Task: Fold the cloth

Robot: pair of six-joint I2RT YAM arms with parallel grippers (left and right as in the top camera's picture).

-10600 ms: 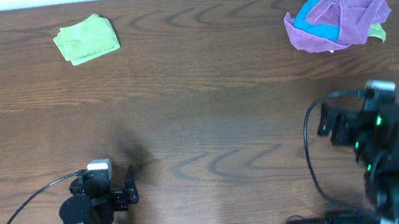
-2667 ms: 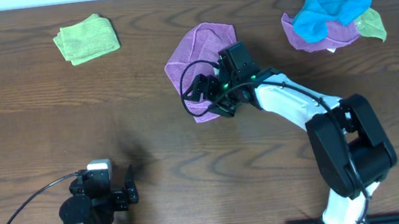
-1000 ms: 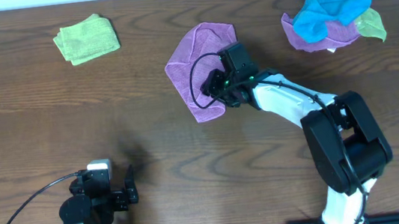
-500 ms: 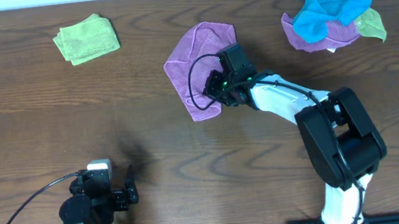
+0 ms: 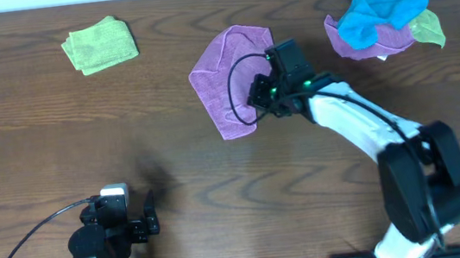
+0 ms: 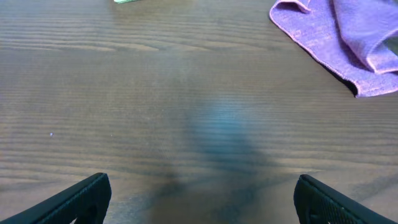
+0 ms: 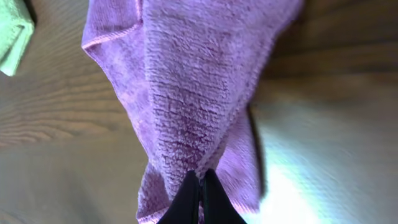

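A: One cloth [image 5: 226, 77], orchid microfibre, lying rumpled near the far edge of the desk [image 5: 218, 174], about midway along it. Handling?
B: Soft, light and limp. With no stiffness it probably drapes and drags rather than shifting whole. The pile looks grippy, not fragile.
A: Right tool [image 7: 199, 191]?
B: Fingers pinched together on a raised ridge of the cloth, on its side toward the desk's right edge.
A: Left tool [image 6: 202, 186]?
B: Fingers spread wide, nothing between them, at the near left corner, well apart from the cloth.
A: Best hold?
B: Likely a corner or hem, single layer, not the bunched middle.
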